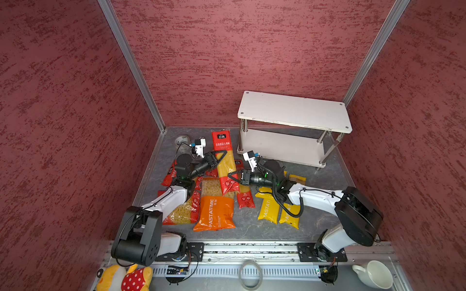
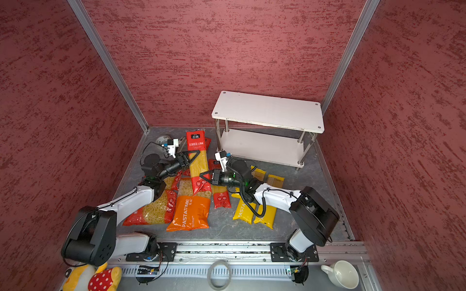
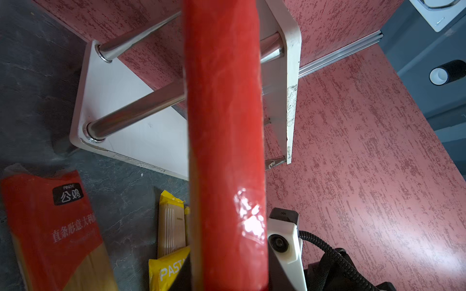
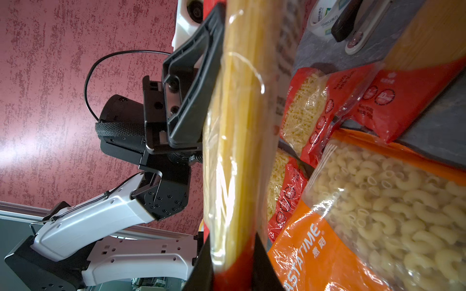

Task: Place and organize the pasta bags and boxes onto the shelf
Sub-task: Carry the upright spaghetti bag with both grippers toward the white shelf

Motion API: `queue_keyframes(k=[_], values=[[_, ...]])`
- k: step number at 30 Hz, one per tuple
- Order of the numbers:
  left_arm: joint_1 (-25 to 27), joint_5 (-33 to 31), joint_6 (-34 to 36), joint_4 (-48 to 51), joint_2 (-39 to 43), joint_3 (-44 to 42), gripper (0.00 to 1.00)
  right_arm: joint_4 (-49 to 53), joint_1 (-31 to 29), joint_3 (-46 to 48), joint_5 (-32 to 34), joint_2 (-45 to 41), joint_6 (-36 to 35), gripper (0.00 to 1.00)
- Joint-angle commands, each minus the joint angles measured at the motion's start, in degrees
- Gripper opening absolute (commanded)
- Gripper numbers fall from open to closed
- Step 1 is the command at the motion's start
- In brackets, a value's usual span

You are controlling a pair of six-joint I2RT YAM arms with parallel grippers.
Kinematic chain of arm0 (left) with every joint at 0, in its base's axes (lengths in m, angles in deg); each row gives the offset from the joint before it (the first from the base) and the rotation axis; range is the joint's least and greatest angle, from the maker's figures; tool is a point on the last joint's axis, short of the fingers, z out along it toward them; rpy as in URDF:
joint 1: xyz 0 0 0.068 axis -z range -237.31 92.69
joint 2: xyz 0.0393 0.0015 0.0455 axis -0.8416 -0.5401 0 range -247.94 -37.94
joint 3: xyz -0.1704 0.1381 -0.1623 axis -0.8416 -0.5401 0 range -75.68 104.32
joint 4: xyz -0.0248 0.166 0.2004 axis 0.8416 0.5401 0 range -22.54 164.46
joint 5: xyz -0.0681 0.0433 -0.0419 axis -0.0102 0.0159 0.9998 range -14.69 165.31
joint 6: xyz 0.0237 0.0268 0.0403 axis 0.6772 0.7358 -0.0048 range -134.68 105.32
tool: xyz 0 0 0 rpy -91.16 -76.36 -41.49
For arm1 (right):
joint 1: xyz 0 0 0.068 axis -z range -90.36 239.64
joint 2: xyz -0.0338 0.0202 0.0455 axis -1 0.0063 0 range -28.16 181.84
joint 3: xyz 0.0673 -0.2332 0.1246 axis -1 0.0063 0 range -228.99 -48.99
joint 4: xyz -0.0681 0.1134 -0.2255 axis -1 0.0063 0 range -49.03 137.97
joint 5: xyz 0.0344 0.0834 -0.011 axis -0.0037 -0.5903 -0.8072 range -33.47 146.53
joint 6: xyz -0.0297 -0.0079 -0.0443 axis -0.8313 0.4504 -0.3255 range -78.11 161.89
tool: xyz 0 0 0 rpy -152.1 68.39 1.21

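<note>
Red spaghetti pack [image 1: 226, 163] held at both ends' reach, just left of the shelf [image 1: 293, 110].
The left end effector [image 1: 220, 157] is clamped on its middle and the right end effector [image 1: 233, 177] grips its near part. The pack runs far to near over the others lying on the table [image 1: 252, 224]: an orange PASTATIME pack [image 1: 215, 214] nearer, yellow packs [image 1: 268, 210] to the right.

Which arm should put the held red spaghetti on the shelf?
Probably right: the left end effector and right end effector grip the red spaghetti pack, but the shelf stands on the right.
</note>
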Motion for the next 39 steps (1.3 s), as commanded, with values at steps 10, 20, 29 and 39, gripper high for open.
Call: queue_keyframes(k=[10, 20, 29, 39], values=[[0.3, 0.8, -3.0, -6.7, 0.7, 9.1, 0.02, -9.1, -0.1, 4.9, 3.0, -4.6, 0.1, 0.53], [0.4, -1.0, -5.6, -10.3, -1.5, 17.2, 0.02, -9.9, 0.4, 3.7, 1.3, -6.0, -1.1, 0.62], [2.6, -1.9, -4.9, -9.5, -3.2, 20.4, 0.04, -13.6, 0.8, -0.3, 3.7, -5.4, -2.8, 0.56], [3.4, -2.2, -4.0, -7.7, -3.2, 20.9, 0.11, -12.2, 2.1, -1.5, 6.3, -5.9, -3.6, 0.25]])
